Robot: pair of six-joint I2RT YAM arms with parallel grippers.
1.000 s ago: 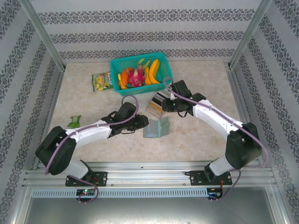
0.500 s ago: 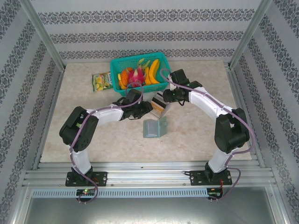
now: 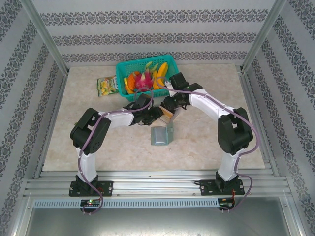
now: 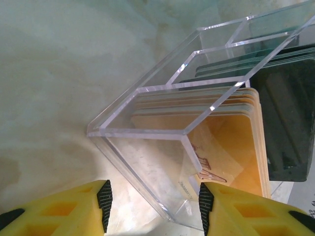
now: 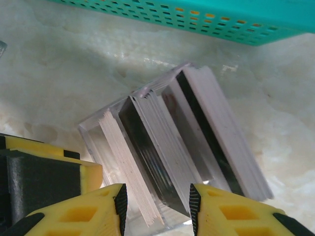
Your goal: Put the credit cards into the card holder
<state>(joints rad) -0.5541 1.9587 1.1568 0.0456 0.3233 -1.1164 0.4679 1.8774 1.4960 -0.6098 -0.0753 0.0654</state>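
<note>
Clear plastic walls divide the clear box (image 3: 167,112) into compartments, and the credit cards (image 5: 162,152) stand on edge inside it, none of them in the card holder (image 3: 161,135). From the left wrist view, a stack of orange-brown cards (image 4: 231,142) fills the nearest compartment, with dark cards (image 4: 288,123) in the one behind.

The left tool (image 4: 152,209) has its yellow fingers spread wide on either side of the box's near corner, gripping nothing. The right tool (image 5: 156,206) is likewise spread. The lower end of a dark, white-edged stack lies between its fingers, though I cannot tell whether the pads touch the cards. The left tool's yellow and black body shows just beside the box in the right wrist view.

From above, both tools meet at the box in the middle of the table (image 3: 197,142), the left reaching in from the left and the right from behind it. The card holder sits on the table just nearer the arm bases than the box, apart from both tools. It seems to lie partly open with one flap raised. A teal basket (image 3: 173,78) of fruit stands just behind the box, and a snack packet (image 3: 106,86) lies to the basket's left.
</note>
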